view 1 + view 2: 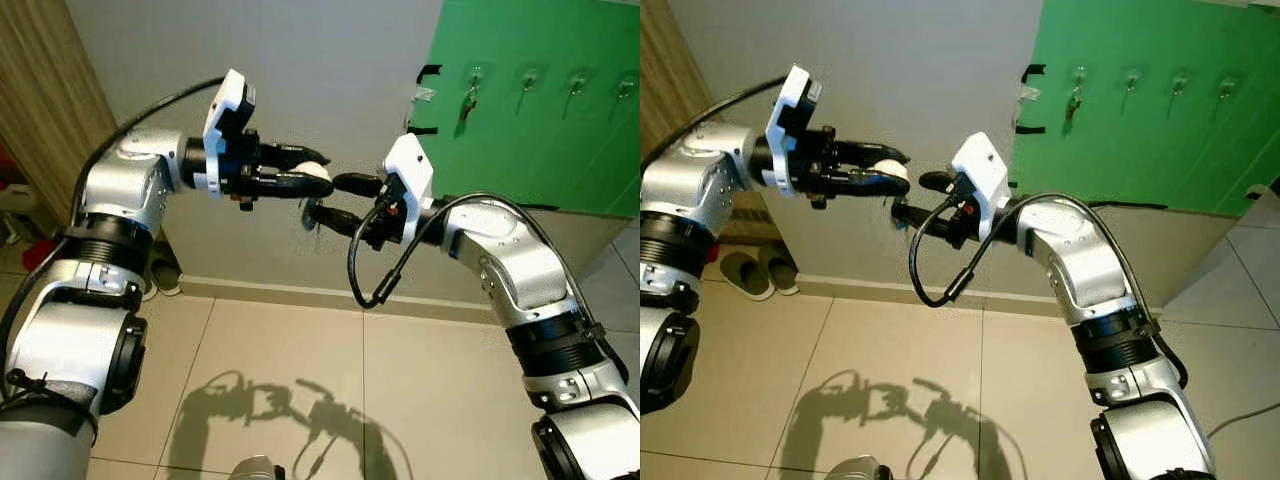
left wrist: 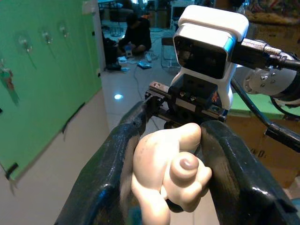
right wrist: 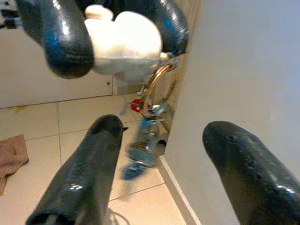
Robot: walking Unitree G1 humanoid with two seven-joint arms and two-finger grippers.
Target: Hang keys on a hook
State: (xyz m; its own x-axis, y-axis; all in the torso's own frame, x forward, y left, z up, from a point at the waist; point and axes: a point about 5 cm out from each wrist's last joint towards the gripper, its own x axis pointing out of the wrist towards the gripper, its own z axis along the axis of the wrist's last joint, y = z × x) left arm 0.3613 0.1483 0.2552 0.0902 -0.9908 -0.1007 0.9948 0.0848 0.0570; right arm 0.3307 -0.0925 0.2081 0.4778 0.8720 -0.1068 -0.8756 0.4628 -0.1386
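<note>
2 silver arms (image 1: pixel 120 190) are built from rounded metallic shells joined by black ribbed collars (image 1: pixel 550 340) at the joints. Each wrist is capped by a white housing with a black face: one on the left arm (image 1: pixel 228 112), one on the right arm (image 1: pixel 410 170). A blue edge strip and a dark lens window are seen on the right wrist's white housing (image 2: pixel 211 42), with small screws on the black bracket below it. Black cables (image 1: pixel 375 280) are looped from the wrists back along the forearms. The left gripper (image 1: pixel 300 170) and the right gripper (image 1: pixel 335 200) are each formed of 2 long, glossy black fingers (image 3: pixel 79 183) with rounded tips.
</note>
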